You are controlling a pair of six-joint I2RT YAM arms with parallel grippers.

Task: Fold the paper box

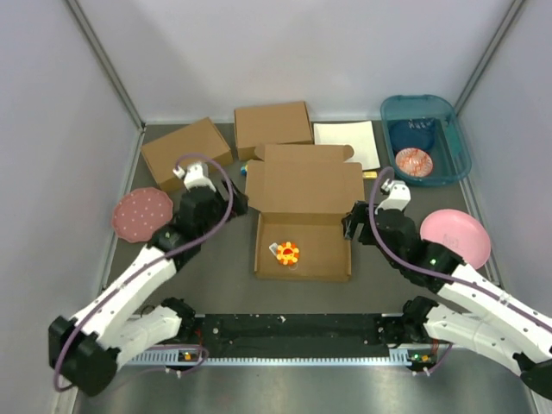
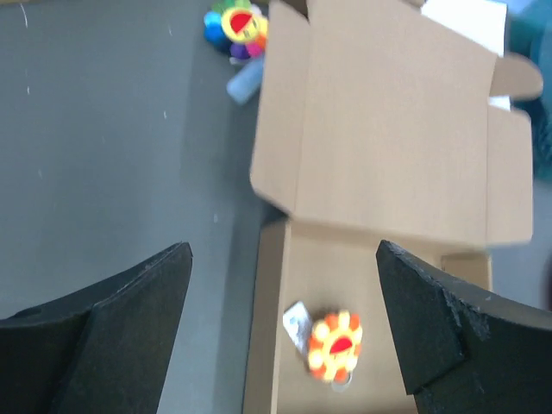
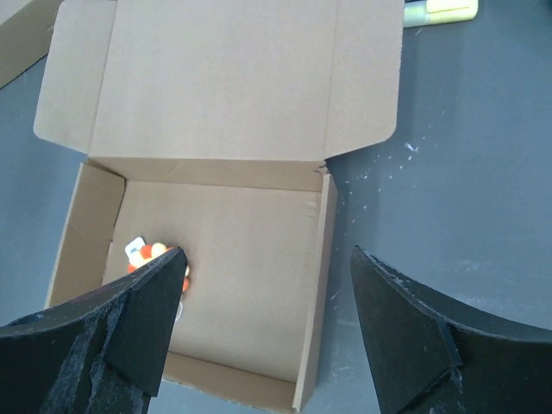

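I'm hovering the L gripper [image 2: 285, 250] and R gripper [image 3: 267, 254] either side of the box [image 1: 302, 246], sitting mid table [image 1: 216, 285] w/ lid [image 1: 304, 185] lying open toward the back, both jaws gaping wide on nothing, prob so I can swing that lid over the toy [image 1: 287, 253].

paper box [image 1: 304, 185] — mid-table | toy [image 1: 287, 253] in it | bin [image 1: 420, 98] behind, right

Paper box [image 2: 388, 164]: blurred in the left wrist view, near end cut by the bottom edge.
Orange flower toy [image 3: 142, 252]: half hidden behind one finger [image 3: 147, 319] of the right pincer [image 3: 267, 257].
Yellow marker [image 3: 440, 10]: cut by the top edge.
Multicoloured toy [image 2: 233, 30]: blurred, kind unclear.
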